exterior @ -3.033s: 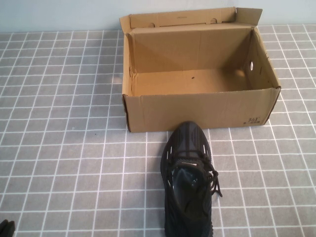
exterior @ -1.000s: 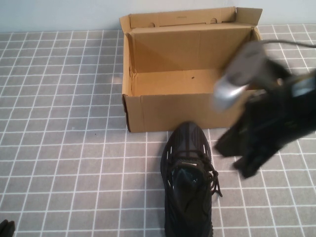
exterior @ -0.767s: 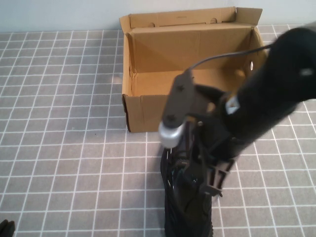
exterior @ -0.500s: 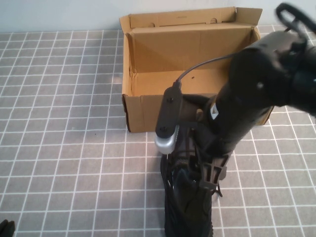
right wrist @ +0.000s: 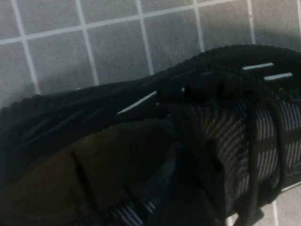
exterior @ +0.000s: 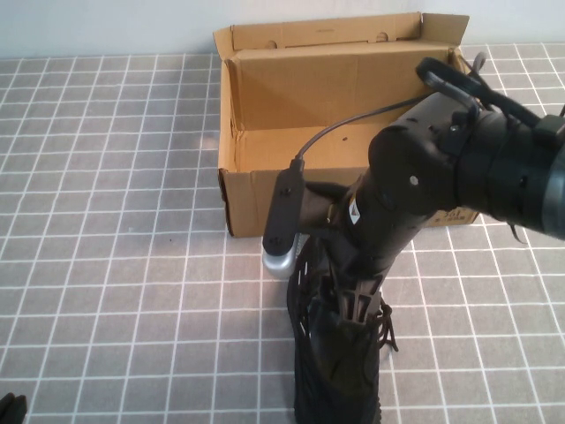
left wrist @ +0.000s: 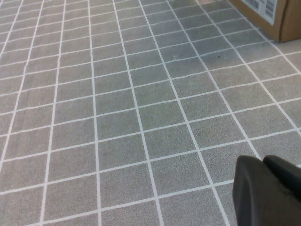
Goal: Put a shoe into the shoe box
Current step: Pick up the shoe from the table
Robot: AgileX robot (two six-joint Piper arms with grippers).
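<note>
The black knit shoe (exterior: pixel 340 380) lies on the tiled table just in front of the shoe box, toe toward it. The brown cardboard shoe box (exterior: pixel 256 190) stands open and empty at the back. My right gripper (exterior: pixel 351 309) is open and hangs down over the shoe's middle, at its laces and opening, hiding the toe half. The right wrist view shows the shoe (right wrist: pixel 141 117) from very close, with its white side stripes and laces. My left gripper (exterior: pixel 11 408) is parked at the near left corner, shut and empty; it also shows in the left wrist view (left wrist: pixel 265 186).
The table is covered with a grey cloth with a white grid (exterior: pixel 115 265). A corner of the box shows in the left wrist view (left wrist: pixel 270 16). My right arm (exterior: pixel 459 168) crosses in front of the box's right half.
My right arm has swung in from the right and come down over the shoe. The shoe, the box and the left gripper have not moved.
</note>
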